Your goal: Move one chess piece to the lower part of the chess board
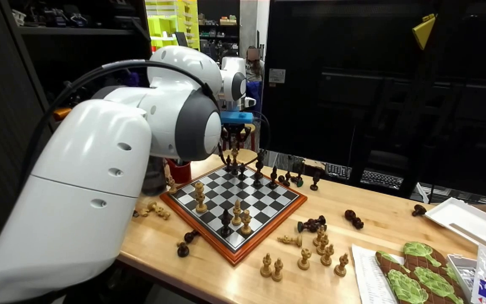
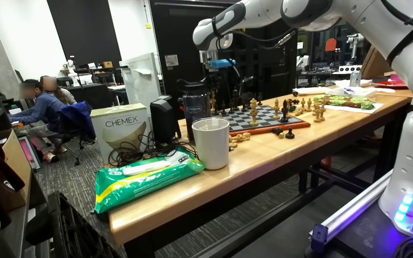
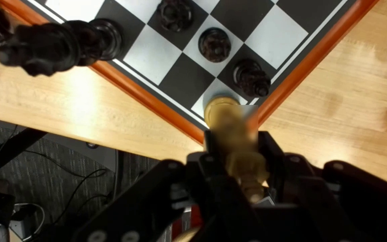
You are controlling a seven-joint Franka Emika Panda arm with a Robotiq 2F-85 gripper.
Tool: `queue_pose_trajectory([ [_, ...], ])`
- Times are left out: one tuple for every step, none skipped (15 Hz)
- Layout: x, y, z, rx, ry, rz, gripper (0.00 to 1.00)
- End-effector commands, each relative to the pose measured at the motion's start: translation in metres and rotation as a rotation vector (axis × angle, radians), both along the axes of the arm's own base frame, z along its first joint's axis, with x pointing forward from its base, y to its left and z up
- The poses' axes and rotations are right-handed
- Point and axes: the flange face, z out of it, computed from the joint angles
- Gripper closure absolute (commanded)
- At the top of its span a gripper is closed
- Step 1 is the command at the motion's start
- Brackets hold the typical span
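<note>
The chess board (image 1: 268, 223) lies on the table, with its red-brown frame; its far corner shows in the wrist view (image 3: 186, 77). A tall light wooden piece (image 3: 223, 107) stands upright at that corner, also visible in both exterior views (image 1: 234, 158) (image 2: 212, 102). My gripper (image 3: 234, 137) is shut on the upper part of this piece. The contact is blurred, and I cannot tell whether its base touches the board. Small dark pieces (image 3: 214, 45) stand close beside it. A light rook-like piece (image 1: 200, 198), two other light pieces (image 1: 236, 213) and a dark piece (image 1: 226, 223) stand toward the opposite side.
Loose light pieces (image 1: 304, 259) and dark pieces (image 1: 312, 224) lie or stand around the board. A tall dark piece (image 1: 259, 169) stands by its edge. A dark bottle (image 2: 196, 107), white cup (image 2: 212, 143) and speaker (image 2: 164, 122) stand near it. An oven mitt (image 1: 416, 270) lies on the table.
</note>
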Motion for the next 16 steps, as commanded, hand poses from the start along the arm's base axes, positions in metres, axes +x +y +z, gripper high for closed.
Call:
queue_pose_trajectory([
  [-0.003,0.005,0.031,-0.043,-0.021,0.002,0.92],
  [-0.005,0.007,0.041,-0.051,-0.030,0.000,0.92],
  [-0.007,0.009,0.050,-0.057,-0.038,-0.005,0.92],
  [-0.010,0.011,0.060,-0.063,-0.040,-0.011,0.92],
  [-0.014,0.014,0.069,-0.069,-0.038,-0.019,0.92],
  [-0.020,0.017,0.080,-0.074,-0.034,-0.034,0.92],
  [-0.026,0.020,0.091,-0.075,-0.028,-0.049,0.92],
  [-0.035,0.023,0.102,-0.076,-0.020,-0.072,0.92],
  [-0.043,0.025,0.113,-0.067,-0.010,-0.085,0.92],
  [-0.052,0.026,0.123,-0.065,0.004,-0.114,0.92],
  [-0.061,0.026,0.133,-0.065,0.013,-0.144,0.92],
  [-0.070,0.025,0.143,-0.066,0.021,-0.172,0.92],
  [-0.079,0.023,0.151,-0.063,0.027,-0.209,0.92],
  [-0.088,0.020,0.158,-0.059,0.032,-0.238,0.92],
  [-0.096,0.017,0.163,-0.052,0.034,-0.267,0.92],
  [-0.105,0.014,0.166,-0.045,0.032,-0.297,0.92],
])
